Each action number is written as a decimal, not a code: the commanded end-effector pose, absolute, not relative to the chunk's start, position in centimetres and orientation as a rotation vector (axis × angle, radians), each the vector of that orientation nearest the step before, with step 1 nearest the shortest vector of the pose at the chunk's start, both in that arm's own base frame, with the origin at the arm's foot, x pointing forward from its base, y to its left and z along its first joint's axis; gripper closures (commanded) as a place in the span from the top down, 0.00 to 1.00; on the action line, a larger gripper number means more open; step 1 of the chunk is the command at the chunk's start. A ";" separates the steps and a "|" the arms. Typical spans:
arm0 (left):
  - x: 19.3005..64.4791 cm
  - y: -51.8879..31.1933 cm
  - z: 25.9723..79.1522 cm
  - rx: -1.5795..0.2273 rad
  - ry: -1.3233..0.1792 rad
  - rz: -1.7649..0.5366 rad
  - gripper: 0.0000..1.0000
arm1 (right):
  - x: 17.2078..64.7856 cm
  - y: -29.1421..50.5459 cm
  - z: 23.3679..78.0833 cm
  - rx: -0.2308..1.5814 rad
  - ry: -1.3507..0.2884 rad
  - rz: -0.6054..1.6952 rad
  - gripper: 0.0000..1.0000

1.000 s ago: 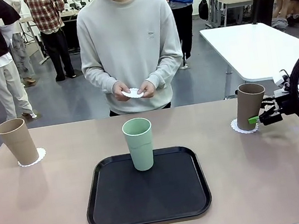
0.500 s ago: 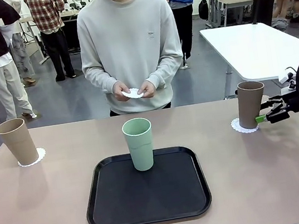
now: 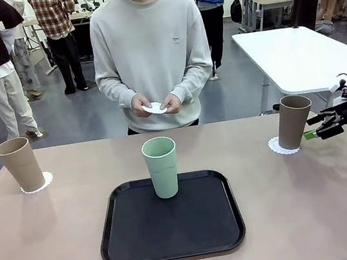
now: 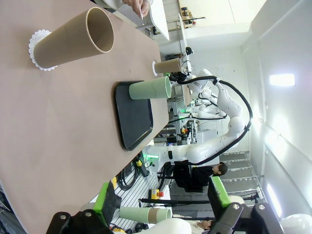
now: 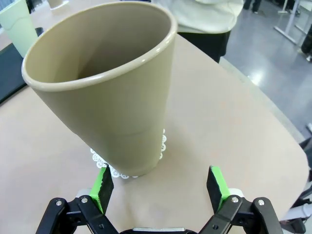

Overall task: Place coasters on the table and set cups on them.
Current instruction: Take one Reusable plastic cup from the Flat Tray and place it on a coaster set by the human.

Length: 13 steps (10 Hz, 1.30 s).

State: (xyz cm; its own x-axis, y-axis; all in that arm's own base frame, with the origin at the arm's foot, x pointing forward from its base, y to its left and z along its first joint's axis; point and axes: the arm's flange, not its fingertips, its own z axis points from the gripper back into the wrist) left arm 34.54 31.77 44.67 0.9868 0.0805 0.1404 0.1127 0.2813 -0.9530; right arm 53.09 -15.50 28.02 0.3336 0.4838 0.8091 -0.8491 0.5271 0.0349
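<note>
Front: we see both brown cups (image 3: 20, 165) on coasters (image 3: 41, 182) on the tabletop (image 3: 302, 202), the green cup (image 3: 161, 166) on the tray (image 3: 131, 241), and the last coaster (image 3: 154, 108) with the person (image 3: 148, 49). Left wrist: left gripper (image 4: 163, 200), jaws spread, empty. Right wrist: right gripper (image 5: 161, 187), jaws spread beside a brown cup (image 5: 112, 87).

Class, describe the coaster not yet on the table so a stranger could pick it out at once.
Look past the beige table to the person standing at its far side. The small white coaster is held between their hands at waist height. The other two coasters lie on the table under tan cups; this one carries none.
</note>
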 end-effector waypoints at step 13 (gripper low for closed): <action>34.4 31.8 44.9 -1.298 -0.175 -0.020 1.00 | 44.0 -4.5 59.5 -0.058 -0.341 0.437 1.00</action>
State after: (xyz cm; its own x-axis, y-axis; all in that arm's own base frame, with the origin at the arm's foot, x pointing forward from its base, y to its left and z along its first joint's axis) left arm 34.55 31.77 44.67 0.9868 0.0802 0.1404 0.1127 0.2811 -0.9530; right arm 43.60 -5.23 58.90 0.8254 0.4302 0.3654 -0.4199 0.9006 -0.1118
